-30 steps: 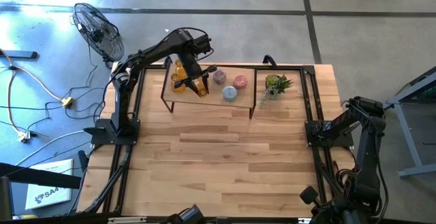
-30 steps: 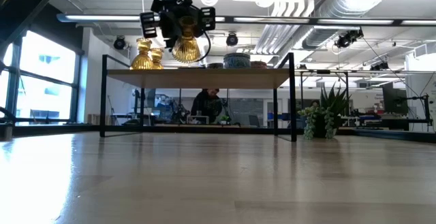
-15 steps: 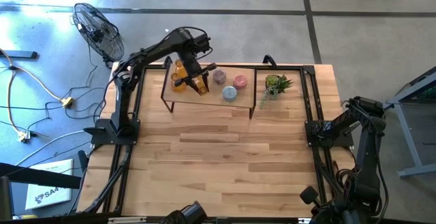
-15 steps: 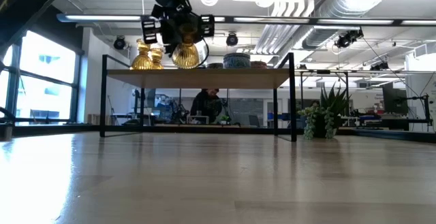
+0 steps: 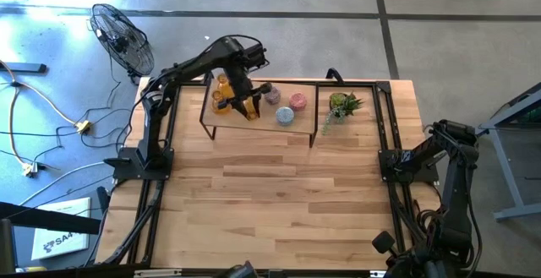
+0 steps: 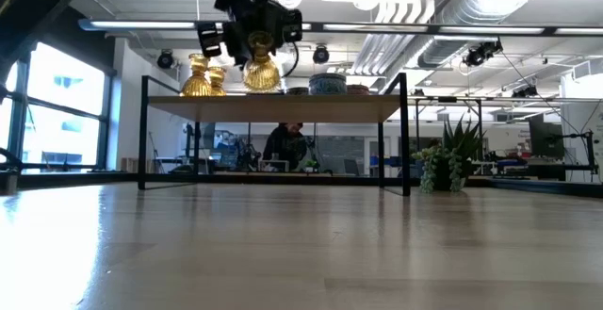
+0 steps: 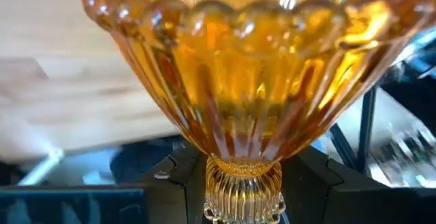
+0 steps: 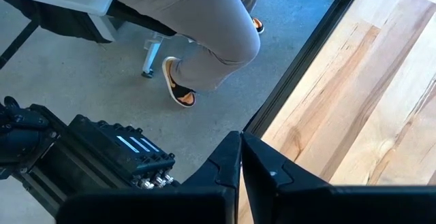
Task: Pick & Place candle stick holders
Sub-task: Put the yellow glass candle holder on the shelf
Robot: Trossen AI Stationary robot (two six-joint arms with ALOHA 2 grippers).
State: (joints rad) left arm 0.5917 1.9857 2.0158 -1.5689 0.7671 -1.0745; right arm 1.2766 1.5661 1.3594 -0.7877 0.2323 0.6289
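The left pincer (image 6: 252, 39) is clamped on an amber candle stick holder (image 6: 262, 72) on the raised shelf (image 5: 300, 128) at the surface's (image 5: 270, 202) 12 o'clock side. Two more amber holders (image 6: 201, 76) stand at its 9 o'clock. The right pincer (image 8: 242, 157), fingers together, waits at the 3 o'clock edge.

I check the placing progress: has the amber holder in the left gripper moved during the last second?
Yes. In the low view the amber holder came down slightly.

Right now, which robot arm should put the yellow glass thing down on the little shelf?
The left arm, probably. Its claw already grips the amber holder just above the shelf. The right claw is shut and parked at the table's far right edge.
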